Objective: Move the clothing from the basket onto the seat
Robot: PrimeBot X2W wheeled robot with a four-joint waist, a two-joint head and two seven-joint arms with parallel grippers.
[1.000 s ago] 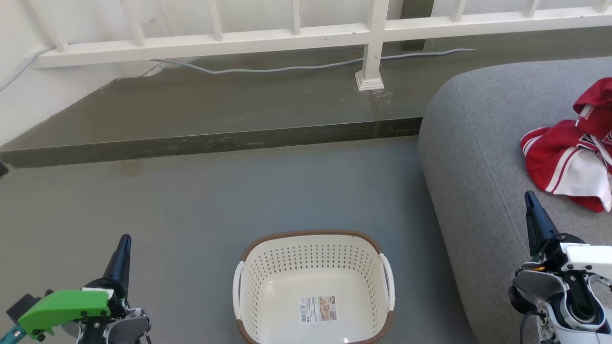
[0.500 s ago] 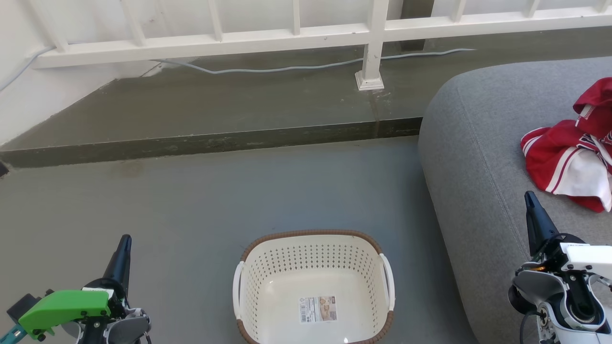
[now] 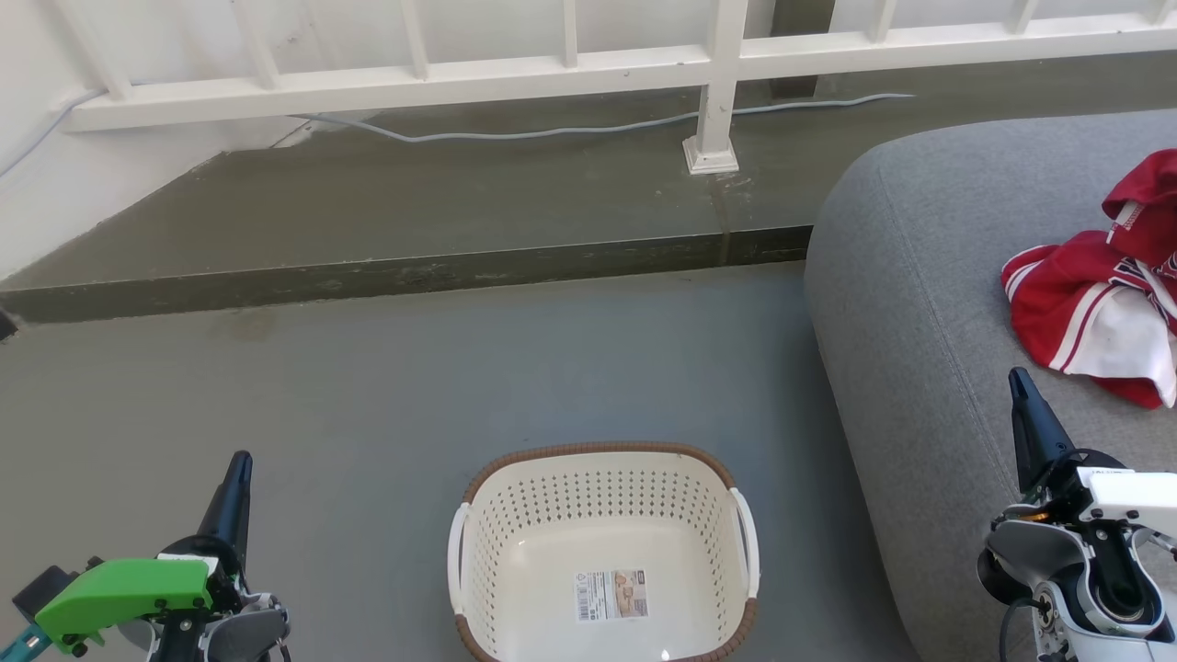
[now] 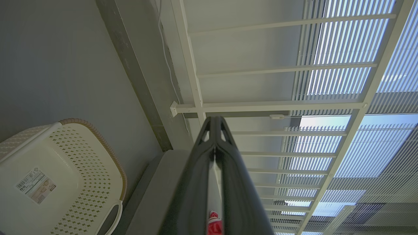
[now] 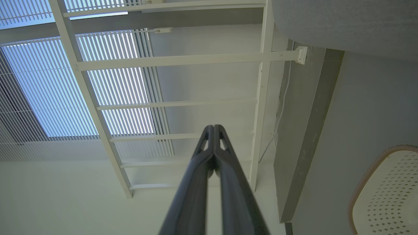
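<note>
Left gripper (image 3: 239, 464): fingers pressed together, holding nothing, seen against the floor (image 3: 368, 386) to the left of the basket (image 3: 598, 449). Right gripper (image 3: 1017, 379): fingers pressed together, holding nothing, seen against the seat (image 3: 919, 276). The clothing (image 3: 1090, 303) lies bunched on the seat, well apart from the basket. The basket base carries a paper label (image 3: 611, 594) with a barcode; its print is too small to read.

A white barred railing (image 3: 460, 81) stands on a raised dark concrete ledge (image 3: 414, 216) above smooth grey floor (image 3: 414, 368). A thin grey cable (image 3: 552, 132) lies along that ledge.
</note>
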